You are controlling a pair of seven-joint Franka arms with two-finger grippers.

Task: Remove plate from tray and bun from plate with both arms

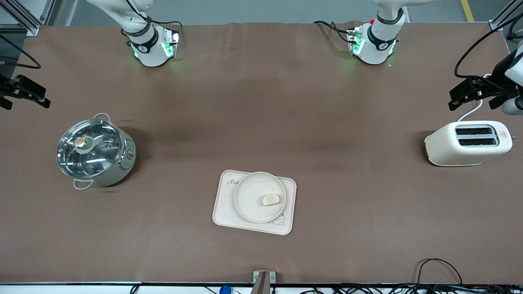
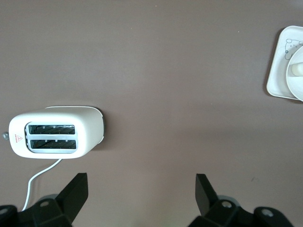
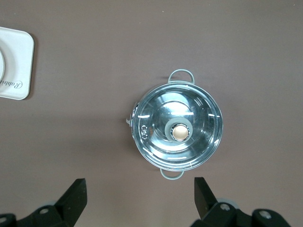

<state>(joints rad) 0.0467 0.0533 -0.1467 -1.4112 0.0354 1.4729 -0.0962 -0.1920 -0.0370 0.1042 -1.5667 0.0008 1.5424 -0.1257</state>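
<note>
The right gripper [image 1: 16, 96] hangs spread high above the pot [image 1: 96, 151]. Mid-table, the bun [image 1: 270, 199] sits at four o'clock on the plate [image 1: 251, 196], itself on the tray [image 1: 222, 212]. The left gripper [image 1: 470, 94] hangs spread over bare table by the toaster

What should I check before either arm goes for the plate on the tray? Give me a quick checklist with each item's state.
1. Left gripper open, over bare table by the toaster: ok.
2. Right gripper open, above the lidded pot: ok.
3. Plate sits on the tray, rim exposed: ok.
4. Bun lies on the plate, toward the left arm's end: ok.
5. Table around the tray free of obstacles: ok.
6. Bun loose or stuck: cannot tell.
</note>
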